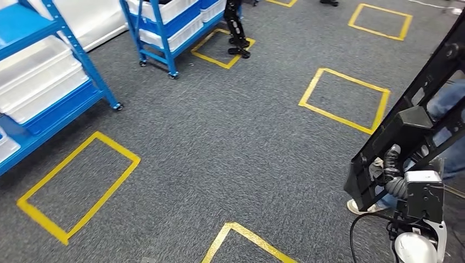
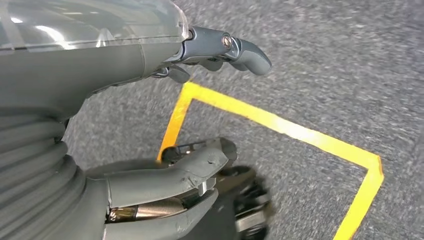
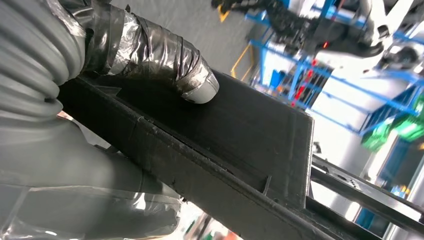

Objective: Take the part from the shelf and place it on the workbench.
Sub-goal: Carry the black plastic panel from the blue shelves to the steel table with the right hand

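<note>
The part (image 1: 412,118), a long black frame, rides tilted at the right of the head view, its low end clamped in the right hand (image 1: 390,170) and its far end running up out of the picture. It is off the shelf and over the carpet (image 1: 230,142), with no workbench in sight, so I judge the carry is mid-way.

The grip sits at one end of a long piece, so the free length could lever against the fingers; a sway in walking might twist it loose or let it slide. The high end could also catch something out of frame as the robot turns. A person's shoe (image 1: 359,207) and leg stand just beside the part's low end, near enough to be bumped.

The right wrist view shows what the head view cannot: the taped thumb (image 3: 192,82) pressed flat on the part's broad black face (image 3: 240,130), the straight edge running beneath it. The fingers on the far side are hidden, so how deep the hold goes is probably firm but I cannot tell.

The left wrist view shows the left hand (image 2: 200,115) hanging above a yellow floor square (image 2: 280,127), fingers apart, holding nothing. The head view adds the blue shelves (image 1: 60,82) with white bins, well apart to the left.
</note>
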You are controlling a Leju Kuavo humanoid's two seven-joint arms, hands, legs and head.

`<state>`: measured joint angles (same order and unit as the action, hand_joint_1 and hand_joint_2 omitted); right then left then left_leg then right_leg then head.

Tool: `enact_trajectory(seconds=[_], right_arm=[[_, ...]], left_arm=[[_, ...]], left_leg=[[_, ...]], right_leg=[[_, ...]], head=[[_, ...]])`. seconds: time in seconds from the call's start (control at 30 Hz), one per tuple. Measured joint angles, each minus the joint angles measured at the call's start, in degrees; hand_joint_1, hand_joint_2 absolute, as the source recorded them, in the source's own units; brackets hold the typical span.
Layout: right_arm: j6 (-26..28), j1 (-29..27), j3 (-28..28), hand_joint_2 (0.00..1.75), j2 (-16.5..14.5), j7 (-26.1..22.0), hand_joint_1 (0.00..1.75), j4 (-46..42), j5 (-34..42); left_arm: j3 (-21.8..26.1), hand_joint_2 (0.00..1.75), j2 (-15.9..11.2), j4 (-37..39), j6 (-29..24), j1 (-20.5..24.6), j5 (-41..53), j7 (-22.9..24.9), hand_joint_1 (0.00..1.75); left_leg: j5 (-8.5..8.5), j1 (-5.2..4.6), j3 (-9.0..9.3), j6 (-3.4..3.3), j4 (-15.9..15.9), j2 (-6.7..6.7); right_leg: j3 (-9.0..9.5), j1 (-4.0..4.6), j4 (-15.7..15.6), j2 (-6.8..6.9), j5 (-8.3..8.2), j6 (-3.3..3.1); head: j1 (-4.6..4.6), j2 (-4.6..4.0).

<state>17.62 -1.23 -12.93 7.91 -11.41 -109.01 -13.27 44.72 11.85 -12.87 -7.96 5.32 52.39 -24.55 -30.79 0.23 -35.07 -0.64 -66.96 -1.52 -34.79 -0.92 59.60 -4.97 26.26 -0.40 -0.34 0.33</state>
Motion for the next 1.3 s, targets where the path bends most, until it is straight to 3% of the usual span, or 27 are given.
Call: enact_trajectory(seconds=[0.07, 0.1, 0.17, 0.2, 0.27, 0.3, 0.33, 0.4, 0.43, 0.5, 0.57, 0.6, 0.67, 0.7, 0.77, 0.83, 0.9, 0.93, 1.0, 1.07, 1.13, 1.2, 1.23, 1.3], right_arm=[[-0.01, 0.05, -0.07, 1.75, 0.01, 0.01, 1.75, 0.0, -0.08], [-0.03, 0.03, -0.09, 1.75, 0.01, 0.02, 1.75, 0.01, -0.12], [-0.05, -0.18, -0.2, 1.75, 0.04, 0.05, 1.75, 0.0, -0.17], [-0.05, -0.34, -0.28, 1.75, 0.09, 0.08, 1.75, -0.01, -0.2], [-0.05, -0.28, -0.4, 1.75, 0.27, 0.09, 1.75, 0.0, -0.24], [-0.06, -0.15, -0.42, 1.75, 0.33, 0.09, 1.75, 0.02, -0.26], [-0.07, -0.03, -0.43, 1.75, 0.37, 0.09, 1.75, 0.06, -0.27], [-0.07, -0.04, -0.43, 1.75, 0.37, 0.11, 1.75, 0.21, -0.28], [-0.07, -0.06, -0.43, 1.75, 0.37, 0.14, 1.75, 0.3, -0.28], [-0.06, -0.04, -0.44, 1.75, 0.42, 0.17, 1.75, 0.37, -0.28], [-0.05, 0.11, -0.46, 1.75, 0.49, 0.17, 1.75, 0.32, -0.29], [-0.05, 0.16, -0.47, 1.75, 0.51, 0.16, 1.75, 0.29, -0.29], [-0.04, 0.15, -0.52, 1.75, 0.52, 0.15, 1.75, 0.27, -0.31], [-0.04, 0.09, -0.55, 1.75, 0.52, 0.16, 1.75, 0.26, -0.31], [-0.02, 0.16, -0.58, 1.75, 0.52, 0.17, 1.75, 0.17, -0.32], [-0.03, 0.31, -0.58, 1.75, 0.49, 0.16, 1.75, 0.1, -0.34], [-0.04, 0.33, -0.58, 1.75, 0.46, 0.15, 1.75, 0.11, -0.35], [-0.04, 0.32, -0.58, 1.75, 0.46, 0.16, 1.75, 0.12, -0.35], [-0.04, 0.32, -0.58, 1.75, 0.48, 0.16, 1.75, 0.12, -0.36], [-0.05, 0.38, -0.58, 1.75, 0.48, 0.17, 1.75, 0.12, -0.38], [-0.05, 0.47, -0.58, 1.75, 0.48, 0.15, 1.75, 0.1, -0.4], [-0.04, 0.35, -0.6, 1.75, 0.51, 0.14, 1.75, 0.06, -0.42], [-0.02, 0.24, -0.63, 1.75, 0.56, 0.14, 1.75, 0.02, -0.41], [0.03, 0.34, -0.68, 1.75, 0.71, 0.13, 1.75, -0.04, -0.41]], left_arm=[[0.1, 1.75, -0.04, 0.0, 0.0, -0.01, -0.02, -0.05, 0.0], [0.15, 1.75, -0.07, 0.0, 0.0, 0.02, -0.03, -0.08, 0.0], [0.19, 1.75, -0.02, 0.0, 0.0, 0.11, -0.07, -0.11, 0.0], [0.21, 1.75, 0.03, 0.0, 0.0, 0.18, -0.08, -0.13, 0.0], [0.23, 1.75, 0.14, 0.0, 0.01, 0.21, -0.09, -0.13, 0.0], [0.25, 1.75, 0.14, 0.0, 0.01, 0.16, -0.08, -0.12, 0.0], [0.26, 1.75, 0.14, 0.0, 0.02, 0.07, -0.08, -0.1, 0.0], [0.3, 1.75, 0.13, 0.0, 0.02, -0.07, -0.08, -0.04, 0.0], [0.32, 1.75, 0.13, 0.0, 0.02, -0.07, -0.09, -0.02, 0.0], [0.35, 1.75, 0.16, 0.0, 0.03, 0.02, -0.11, 0.0, 0.0], [0.37, 1.75, 0.19, 0.0, 0.04, 0.06, -0.14, 0.02, 0.0], [0.39, 1.75, 0.18, 0.0, 0.04, 0.08, -0.14, 0.02, 0.0], [0.42, 1.75, 0.18, 0.0, 0.04, 0.13, -0.08, 0.03, 0.0], [0.43, 1.75, 0.18, 0.0, 0.04, 0.21, -0.05, 0.03, 0.0], [0.45, 1.75, 0.18, 0.0, 0.04, 0.32, 0.01, 0.03, 0.0], [0.46, 1.75, 0.17, 0.0, 0.04, 0.19, 0.01, 0.04, 0.0], [0.49, 1.75, 0.17, 0.0, 0.03, -0.09, 0.02, 0.11, 0.0], [0.49, 1.75, 0.17, 0.0, 0.02, -0.18, 0.03, 0.15, 0.0], [0.5, 1.75, 0.16, 0.0, 0.01, -0.17, 0.04, 0.2, 0.0], [0.51, 1.75, 0.13, 0.0, -0.01, -0.11, 0.06, 0.19, 0.0], [0.53, 1.75, 0.09, 0.0, -0.02, -0.05, 0.09, 0.2, 0.0], [0.54, 1.75, 0.13, 0.0, -0.02, 0.02, 0.15, 0.2, 0.0], [0.54, 1.75, 0.16, 0.0, -0.02, 0.07, 0.17, 0.19, 0.0], [0.55, 1.75, 0.25, 0.0, -0.02, 0.1, 0.16, 0.17, 0.0]], left_leg=[[2.24, 0.2, 2.44, -0.48, 5.88, -2.88], [2.32, 0.19, 2.94, -0.62, 7.09, -3.62], [2.46, 0.14, 3.27, -0.99, 7.81, -2.55], [2.77, 0.18, 3.41, -1.39, 8.22, -1.74], [3.35, 0.39, 3.59, -2.2, 9.1, -0.06], [3.45, 0.32, 3.61, -2.42, 9.28, 0.78], [3.47, 0.26, 3.55, -2.54, 9.32, 1.67], [3.4, 0.19, 3.44, -2.57, 9.27, 3.52], [3.33, 0.19, 3.42, -2.51, 9.24, 4.39], [3.11, 0.18, 3.53, -2.23, 9.1, 5.97], [2.71, -0.11, 3.69, -1.68, 8.85, 7.25], [2.54, -0.26, 3.79, -1.38, 8.78, 7.81], [2.32, -0.41, 4.12, -0.76, 8.86, 9.06], [2.05, -0.31, 4.24, -0.4, 8.74, 8.9], [0.07, -0.1, 3.47, 0.18, 6.35, 6.2], [-3.66, 0.09, 0.56, 0.41, -0.22, 2.91], [-5.64, 0.12, -2.33, 0.47, -6.26, 2.14], [-5.03, 0.12, -2.69, 0.41, -6.76, 2.03], [-1.09, 0.13, -0.68, 0.07, -1.71, 1.24], [1.97, 0.32, 2.11, -0.48, 5.14, -1.7], [2.39, 0.34, 3.27, -0.81, 7.84, -3.5], [2.68, 0.32, 3.56, -1.25, 8.45, -2.24], [2.96, 0.39, 3.7, -1.62, 8.86, -1.44], [3.42, 0.57, 3.9, -2.27, 9.6, 0.28]], right_leg=[[-0.34, -0.01, 0.28, -1.5, -0.11, 0.37], [-0.61, -0.13, 0.26, -2.24, -0.29, 0.74], [-1.06, -0.31, -0.05, -3.56, -0.79, 1.66], [-1.27, -0.3, 0.01, -2.95, -0.74, 2.05], [-2.46, -0.07, 2.34, 0.43, 0.98, 2.53], [-3.79, -0.03, 5.25, 2.52, 2.72, 2.74], [-5.41, -0.09, 8.78, 3.66, 4.5, 2.96], [-7.68, -0.34, 13.98, 4.55, 6.22, 3.38], [-7.35, -0.47, 13.71, 4.79, 5.5, 3.51], [-3.57, -0.52, 7.36, 6.25, 2.12, 3.52], [-0.03, 0.0, 0.89, 8.54, 0.12, 2.95], [0.59, 0.26, -0.44, 9.08, -0.01, 2.56], [0.43, 0.45, -0.8, 8.03, 0.02, 1.76], [0.45, 0.31, -0.96, 7.35, -0.08, 1.43], [0.55, -0.1, -1.35, 6.02, -0.41, 0.76], [0.51, -0.24, -1.4, 4.71, -0.56, 0.37], [0.42, -0.16, -1.22, 3.13, -0.58, 0.23], [0.39, -0.14, -1.1, 2.24, -0.58, 0.23], [0.38, -0.15, -0.85, 0.47, -0.53, 0.29], [0.18, -0.14, -0.56, -1.14, -0.48, 0.59], [-0.33, -0.32, -0.45, -2.61, -0.67, 1.29], [-0.75, -0.65, -0.59, -3.76, -1.0, 2.17], [-1.03, -0.59, -0.22, -2.9, -0.74, 2.49], [-2.89, -0.39, 3.48, 0.91, 1.56, 2.91]], head=[[0.01, 0.0], [0.02, 0.0], [-0.01, 0.0], [0.05, 0.0], [0.16, 0.0], [0.22, 0.0], [0.22, 0.0], [0.22, 0.0], [0.22, 0.0], [0.23, 0.0], [0.21, 0.0], [0.2, 0.0], [0.17, 0.0], [0.19, 0.0], [0.18, 0.0], [0.17, 0.0], [0.17, 0.0], [0.17, 0.0], [0.17, 0.0], [0.19, 0.0], [0.18, 0.0], [0.16, 0.0], [0.25, 0.0], [0.43, 0.0]])
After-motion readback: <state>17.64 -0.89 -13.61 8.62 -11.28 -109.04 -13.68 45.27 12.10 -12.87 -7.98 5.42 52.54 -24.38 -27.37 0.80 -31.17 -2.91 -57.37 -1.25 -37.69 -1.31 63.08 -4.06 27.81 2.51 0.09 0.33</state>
